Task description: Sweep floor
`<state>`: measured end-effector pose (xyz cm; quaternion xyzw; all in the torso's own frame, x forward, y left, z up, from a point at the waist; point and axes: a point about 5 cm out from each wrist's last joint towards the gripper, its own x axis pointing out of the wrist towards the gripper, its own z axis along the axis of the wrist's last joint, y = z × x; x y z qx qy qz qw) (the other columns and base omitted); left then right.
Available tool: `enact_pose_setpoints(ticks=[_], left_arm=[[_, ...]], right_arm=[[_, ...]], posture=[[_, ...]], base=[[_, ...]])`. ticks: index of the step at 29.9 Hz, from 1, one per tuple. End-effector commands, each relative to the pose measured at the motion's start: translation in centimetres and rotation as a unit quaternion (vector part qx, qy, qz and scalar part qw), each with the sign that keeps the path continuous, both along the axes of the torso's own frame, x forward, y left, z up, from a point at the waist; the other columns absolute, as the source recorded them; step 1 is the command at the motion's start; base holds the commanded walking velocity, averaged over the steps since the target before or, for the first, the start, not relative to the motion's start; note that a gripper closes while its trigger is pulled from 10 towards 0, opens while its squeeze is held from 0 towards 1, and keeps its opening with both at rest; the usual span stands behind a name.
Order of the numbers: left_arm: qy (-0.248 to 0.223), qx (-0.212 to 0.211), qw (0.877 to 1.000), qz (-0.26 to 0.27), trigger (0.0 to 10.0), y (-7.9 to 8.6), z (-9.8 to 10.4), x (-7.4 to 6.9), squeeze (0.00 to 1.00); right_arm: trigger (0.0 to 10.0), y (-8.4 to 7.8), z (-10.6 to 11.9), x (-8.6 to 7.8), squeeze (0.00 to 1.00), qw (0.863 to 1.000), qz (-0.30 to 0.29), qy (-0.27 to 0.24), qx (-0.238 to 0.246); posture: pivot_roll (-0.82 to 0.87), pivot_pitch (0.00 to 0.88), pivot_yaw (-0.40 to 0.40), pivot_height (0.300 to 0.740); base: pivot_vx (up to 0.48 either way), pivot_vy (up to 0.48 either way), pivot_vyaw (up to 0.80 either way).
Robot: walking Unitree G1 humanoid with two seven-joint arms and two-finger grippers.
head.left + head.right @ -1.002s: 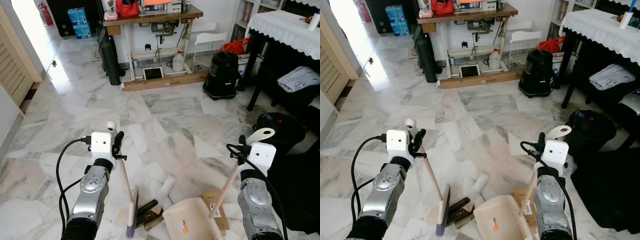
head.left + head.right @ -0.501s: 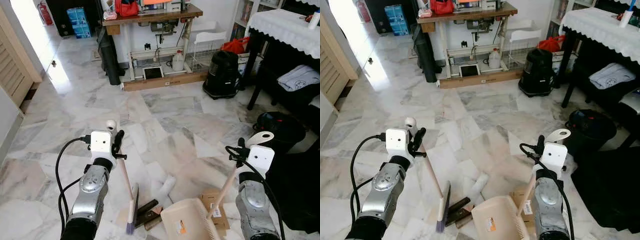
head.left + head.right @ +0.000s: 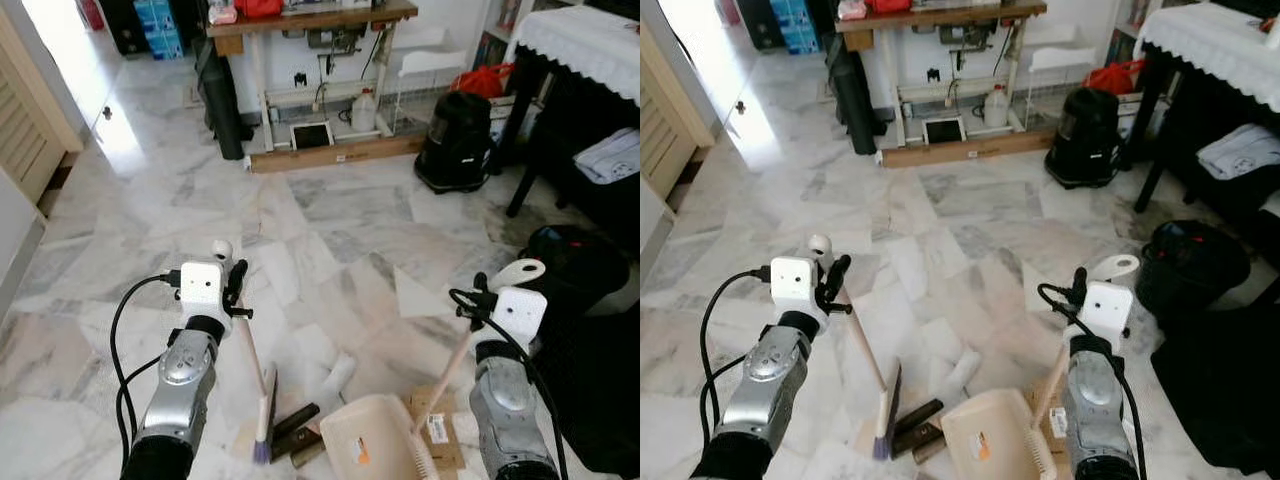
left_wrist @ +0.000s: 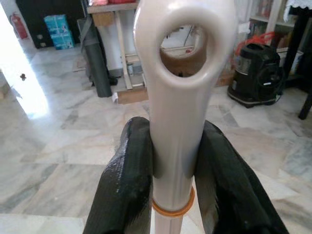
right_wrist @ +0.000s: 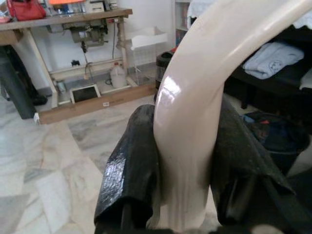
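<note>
1. Near the robot's feet, on the marble floor (image 3: 330,210), the left gripper (image 4: 176,161) has its two black fingers pressed against the sides of the broom (image 3: 262,425) handle, just below the hanging hole at the handle's end; the bristles rest on the floor at the near left.
2. To the right, the right gripper (image 5: 183,161) is clamped the same way on the curved top of the dustpan (image 3: 375,440) handle, and the cream pan sits flat on the floor just right of the broom head.
3. Between broom and pan lie the things to sweep: dark wooden scraps (image 3: 295,430) touching the bristles, a white crumpled tissue (image 3: 335,375) just beyond them, and a piece of brown cardboard (image 3: 435,425) under the pan's right side.
4. Compared with a second ago, the whole view has tilted a little further down and the far workbench (image 3: 300,15) has slid towards the top edge, so the camera has moved. The broom head and the scraps keep nearly the same relation, while the pan looks slightly nearer to the scraps.
5. My judgement: little debris has entered the pan yet. The next stroke should push the scraps and tissue rightwards into its open mouth, and the pan's lip must stay down or the light tissue may slip underneath.
</note>
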<state>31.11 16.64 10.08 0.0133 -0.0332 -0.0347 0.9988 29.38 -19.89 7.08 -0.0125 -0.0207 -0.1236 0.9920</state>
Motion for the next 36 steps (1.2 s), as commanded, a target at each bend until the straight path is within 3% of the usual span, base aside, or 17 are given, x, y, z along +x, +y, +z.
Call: enact_pose_setpoints(ticks=[1,8,19,36], left_arm=[[-0.026,-0.001,1.0,-0.004,10.0,-0.3,1.3,0.3,0.0],[-0.026,0.0,1.0,-0.001,10.0,-0.2,1.3,0.3,0.0],[-0.027,0.004,1.0,-0.003,10.0,-0.2,1.4,0.3,0.0],[-0.021,0.032,0.999,0.014,10.0,2.0,1.3,-0.3,0.0]], right_arm=[[10.0,-0.5,0.6,0.2,0.0,1.0,-0.008,-0.015,0.0],[10.0,-0.4,0.6,0.2,0.0,1.0,-0.004,-0.015,0.002],[10.0,-0.2,0.2,0.1,0.0,1.0,-0.005,-0.01,0.005],[10.0,-0.6,-2.1,-1.3,0.0,0.999,-0.032,0.027,-0.013]], posture=[[-0.08,0.0,0.048,0.74],[-0.08,0.0,0.048,0.74],[-0.08,0.0,0.054,0.74],[-0.06,0.0,0.052,0.74]], base=[[0.345,0.0,0.0],[0.34,0.0,0.0],[0.0,0.0,0.0],[0.0,0.0,0.0]])
